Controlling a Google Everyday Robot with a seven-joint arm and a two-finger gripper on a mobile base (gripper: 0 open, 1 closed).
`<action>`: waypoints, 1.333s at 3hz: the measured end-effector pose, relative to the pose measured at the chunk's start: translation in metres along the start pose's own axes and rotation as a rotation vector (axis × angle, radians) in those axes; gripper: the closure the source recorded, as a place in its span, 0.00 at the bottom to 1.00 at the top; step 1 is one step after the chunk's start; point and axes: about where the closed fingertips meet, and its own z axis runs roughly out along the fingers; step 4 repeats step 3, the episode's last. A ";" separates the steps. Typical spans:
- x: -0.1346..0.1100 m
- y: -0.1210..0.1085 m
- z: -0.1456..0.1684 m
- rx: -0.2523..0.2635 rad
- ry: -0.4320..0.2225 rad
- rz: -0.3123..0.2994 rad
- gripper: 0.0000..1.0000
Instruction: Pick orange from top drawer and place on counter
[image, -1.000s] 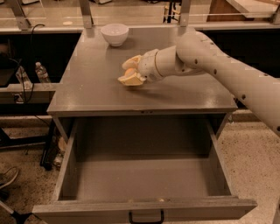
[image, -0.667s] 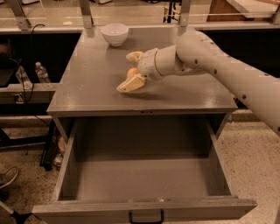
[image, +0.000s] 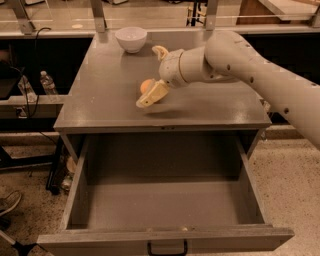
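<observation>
**A:** Since a second ago the claw (image: 149, 76) has spread. One finger now lifts toward the far edge, the other lies low toward the front edge, and the orange (image: 146, 86) shows between them, pinched by neither.

**B:** Set down, then?

**A:** I'd judge so. It rests on the surface (image: 100, 100) about midway, slightly toward the left edge. The low finger is just beside it; I cannot tell if they touch.

**B:** What could spoil it?

**A:** It's a round, dull-skinned fruit on a flat, matte grey top. If that finger brushes it on withdrawal, it may roll off the front edge into the open top drawer (image: 165, 205), a deep, bare grey box.

**B:** And the white bowl (image: 131, 39)?

**A:** Smooth and rounded, by the far edge, well apart.
</observation>
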 end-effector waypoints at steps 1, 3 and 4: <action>-0.005 -0.021 -0.036 0.099 0.006 -0.006 0.00; 0.014 -0.068 -0.157 0.389 0.057 0.062 0.00; 0.014 -0.068 -0.157 0.389 0.057 0.062 0.00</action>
